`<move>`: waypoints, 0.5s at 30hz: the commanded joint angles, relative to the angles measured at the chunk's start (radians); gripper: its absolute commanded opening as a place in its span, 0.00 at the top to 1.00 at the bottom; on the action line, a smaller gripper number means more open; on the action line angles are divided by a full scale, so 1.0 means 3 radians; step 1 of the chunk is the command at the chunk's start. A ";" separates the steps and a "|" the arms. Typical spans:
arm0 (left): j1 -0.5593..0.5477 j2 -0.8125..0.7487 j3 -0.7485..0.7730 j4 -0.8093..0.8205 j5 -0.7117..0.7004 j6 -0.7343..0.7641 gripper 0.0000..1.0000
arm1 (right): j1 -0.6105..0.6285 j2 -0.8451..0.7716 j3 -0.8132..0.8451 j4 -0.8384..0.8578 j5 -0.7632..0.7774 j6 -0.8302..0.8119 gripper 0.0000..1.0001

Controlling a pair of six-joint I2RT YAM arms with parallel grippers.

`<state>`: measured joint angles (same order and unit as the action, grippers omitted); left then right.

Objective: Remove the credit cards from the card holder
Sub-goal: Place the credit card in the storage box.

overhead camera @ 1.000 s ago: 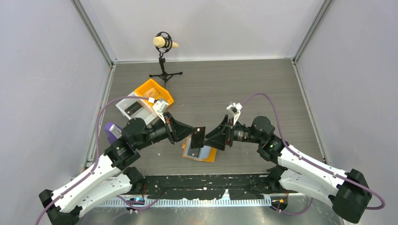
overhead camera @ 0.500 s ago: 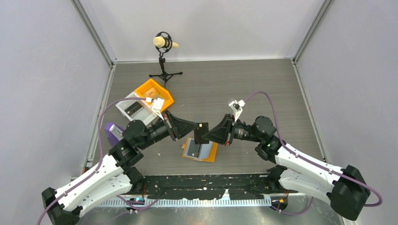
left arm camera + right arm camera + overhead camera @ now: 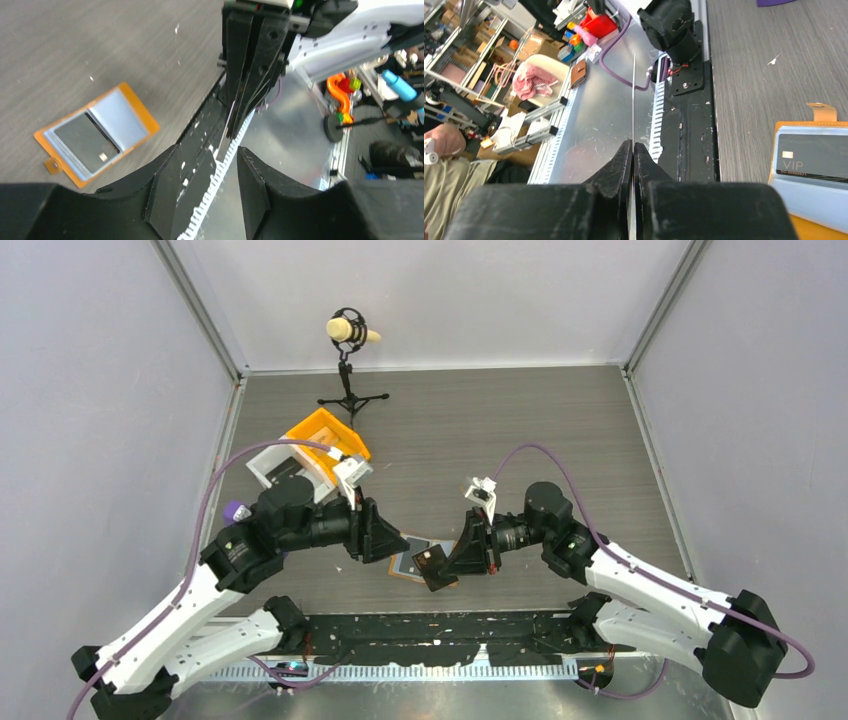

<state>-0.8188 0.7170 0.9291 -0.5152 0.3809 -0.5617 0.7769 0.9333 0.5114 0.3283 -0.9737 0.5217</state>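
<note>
The left end effector (image 3: 398, 543) hangs with its fingers partly spread and nothing between them, so it is the free one. Just to its right and below it, the card holder (image 3: 120, 117) lies open and flat on the table (image 3: 560, 430), between the two arms, with its long axis roughly left to right. The pocketed credit card (image 3: 85, 142) sits in the holder's left half, on the left arm's side, and its long side seems to run near to far. Further right, the right end effector (image 3: 452, 562) is clamped on the freed credit card (image 3: 434, 570). That card juts out leftward above the holder's right half, clear of the pockets.
</note>
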 commanded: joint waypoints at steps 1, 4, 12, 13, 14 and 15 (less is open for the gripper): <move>0.0004 0.0269 0.0135 -0.0439 0.0490 0.0215 0.53 | -0.0002 0.0041 0.0219 -0.0260 -0.0332 -0.0305 0.95; 0.0003 0.0461 0.0112 -0.0257 0.0793 0.0151 0.56 | 0.0009 0.0098 0.0216 -0.0264 -0.0349 -0.0303 0.95; 0.0003 0.0766 0.0120 -0.0025 0.1016 0.0119 0.59 | 0.0076 0.0228 0.0209 -0.0265 -0.0359 -0.0297 0.95; 0.0004 0.0793 0.0135 -0.0027 0.1030 0.0130 0.60 | 0.0075 0.0233 0.0216 -0.0268 -0.0362 -0.0301 0.95; 0.0004 0.0811 0.0147 -0.0035 0.1043 0.0140 0.60 | 0.0075 0.0247 0.0217 -0.0266 -0.0361 -0.0301 0.95; 0.0004 0.0835 0.0158 -0.0040 0.1046 0.0147 0.62 | 0.0077 0.0253 0.0220 -0.0266 -0.0360 -0.0302 0.95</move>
<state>-0.8188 0.9489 0.9424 -0.5720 0.6254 -0.5365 0.7929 1.0000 0.5381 0.2371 -1.0611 0.4465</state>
